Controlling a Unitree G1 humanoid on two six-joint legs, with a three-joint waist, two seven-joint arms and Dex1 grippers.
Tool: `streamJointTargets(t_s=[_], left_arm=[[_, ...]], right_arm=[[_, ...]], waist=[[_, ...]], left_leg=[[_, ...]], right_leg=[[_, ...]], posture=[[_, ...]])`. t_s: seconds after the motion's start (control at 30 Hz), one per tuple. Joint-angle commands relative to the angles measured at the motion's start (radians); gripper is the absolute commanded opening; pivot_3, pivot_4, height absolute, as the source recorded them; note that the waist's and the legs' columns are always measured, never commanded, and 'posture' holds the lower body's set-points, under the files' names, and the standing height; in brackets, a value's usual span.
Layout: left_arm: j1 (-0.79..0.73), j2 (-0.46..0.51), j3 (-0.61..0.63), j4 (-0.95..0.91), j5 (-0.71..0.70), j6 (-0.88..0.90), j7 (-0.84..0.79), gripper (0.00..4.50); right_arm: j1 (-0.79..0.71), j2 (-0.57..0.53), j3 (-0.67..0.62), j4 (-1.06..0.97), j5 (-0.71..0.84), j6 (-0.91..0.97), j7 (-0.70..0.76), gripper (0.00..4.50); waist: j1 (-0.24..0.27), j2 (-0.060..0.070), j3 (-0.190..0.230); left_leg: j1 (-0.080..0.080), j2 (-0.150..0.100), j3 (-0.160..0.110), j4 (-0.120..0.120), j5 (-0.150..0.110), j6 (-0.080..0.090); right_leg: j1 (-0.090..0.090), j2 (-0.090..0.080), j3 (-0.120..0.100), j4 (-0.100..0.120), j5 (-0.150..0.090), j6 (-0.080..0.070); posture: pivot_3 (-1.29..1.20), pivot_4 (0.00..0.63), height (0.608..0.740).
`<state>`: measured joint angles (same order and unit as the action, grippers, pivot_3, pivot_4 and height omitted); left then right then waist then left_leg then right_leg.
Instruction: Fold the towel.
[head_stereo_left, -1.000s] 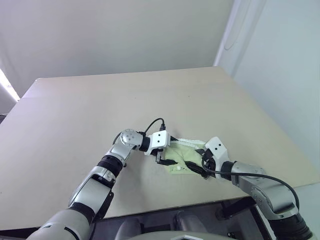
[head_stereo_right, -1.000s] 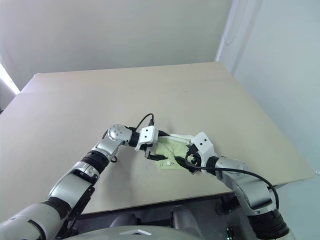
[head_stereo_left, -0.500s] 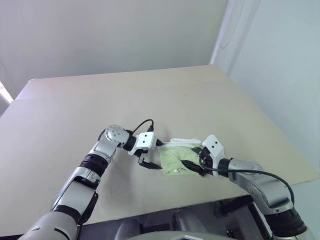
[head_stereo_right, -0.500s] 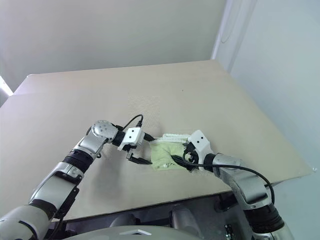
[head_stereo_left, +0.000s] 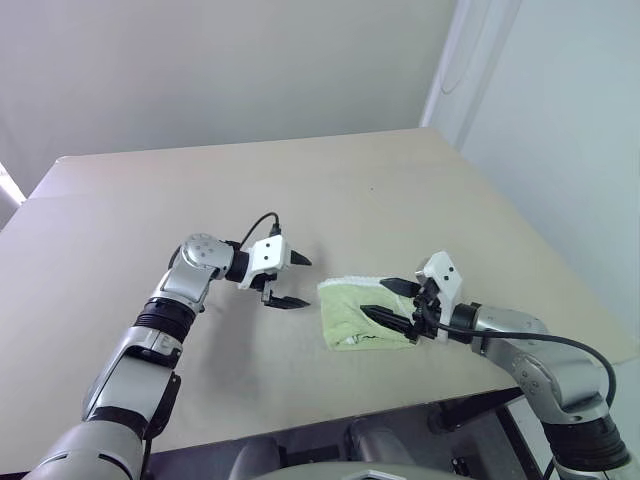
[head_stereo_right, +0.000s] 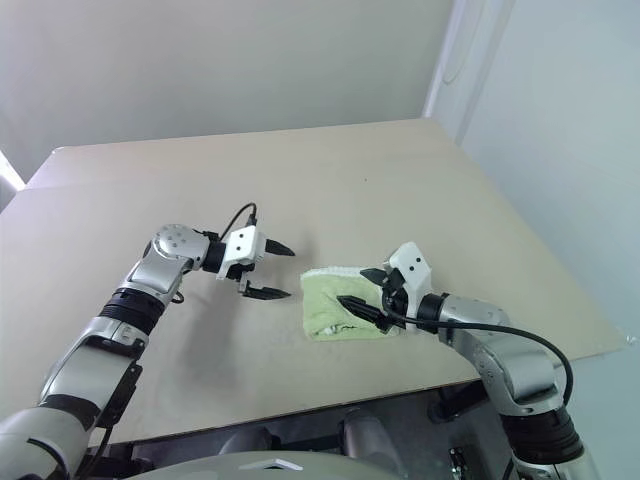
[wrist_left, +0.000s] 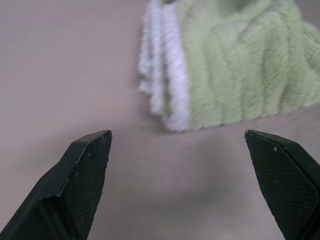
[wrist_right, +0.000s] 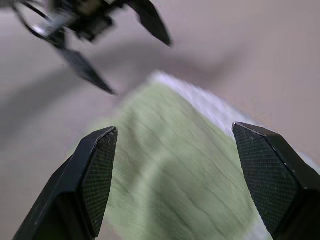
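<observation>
Lying in a compact folded bundle near the bench's (head_stereo_left: 120, 200) front edge, at about five o'clock from its centre, the towel (head_stereo_left: 352, 315) is free of both claws. A second ago both were down on it; now the left claw (head_stereo_left: 290, 281) has drawn off to nine o'clock, fingers spread wide, and the right claw (head_stereo_left: 392, 302) hangs over the three o'clock edge, also spread and empty. Looks like the fold is finished.
</observation>
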<state>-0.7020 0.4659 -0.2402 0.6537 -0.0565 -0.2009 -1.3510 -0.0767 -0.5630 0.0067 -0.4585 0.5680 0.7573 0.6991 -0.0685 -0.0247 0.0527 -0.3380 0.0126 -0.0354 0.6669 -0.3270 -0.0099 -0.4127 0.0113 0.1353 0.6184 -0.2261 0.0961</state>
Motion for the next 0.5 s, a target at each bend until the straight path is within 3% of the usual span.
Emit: streamJointTargets(t_s=[0.03,0.27,0.5], left_arm=[[-0.045,0.041,0.067,-0.009,-0.051,0.045,-0.01,4.49],[0.01,0.156,0.156,-0.117,-0.167,0.209,-0.099,4.49],[0.212,0.259,0.256,-0.323,-0.259,0.35,-0.068,4.49]], right_arm=[[0.001,-0.005,-0.062,-0.089,0.078,0.019,0.0,3.86],[0.079,-0.074,-0.132,-0.177,0.124,0.032,0.007,3.86],[0.149,-0.107,-0.162,-0.22,0.128,-0.03,0.04,3.86]], waist=[[0.0,0.0,0.0],[-0.001,0.0,0.0],[-0.002,0.0,0.0]], left_leg=[[0.0,0.0,0.0,0.0,0.0,0.0],[-0.001,0.0,0.0,0.0,0.0,0.0],[0.0,0.001,0.001,-0.001,0.0,0.0]], right_leg=[[0.0,0.0,0.0,0.0,0.0,0.0],[-0.002,0.0,0.0,0.0,0.0,0.0],[-0.002,0.0,0.0,0.002,0.0,0.0]], posture=[[0.0,0.0,0.74],[0.0,0.0,0.74],[0.0,0.0,0.74]])
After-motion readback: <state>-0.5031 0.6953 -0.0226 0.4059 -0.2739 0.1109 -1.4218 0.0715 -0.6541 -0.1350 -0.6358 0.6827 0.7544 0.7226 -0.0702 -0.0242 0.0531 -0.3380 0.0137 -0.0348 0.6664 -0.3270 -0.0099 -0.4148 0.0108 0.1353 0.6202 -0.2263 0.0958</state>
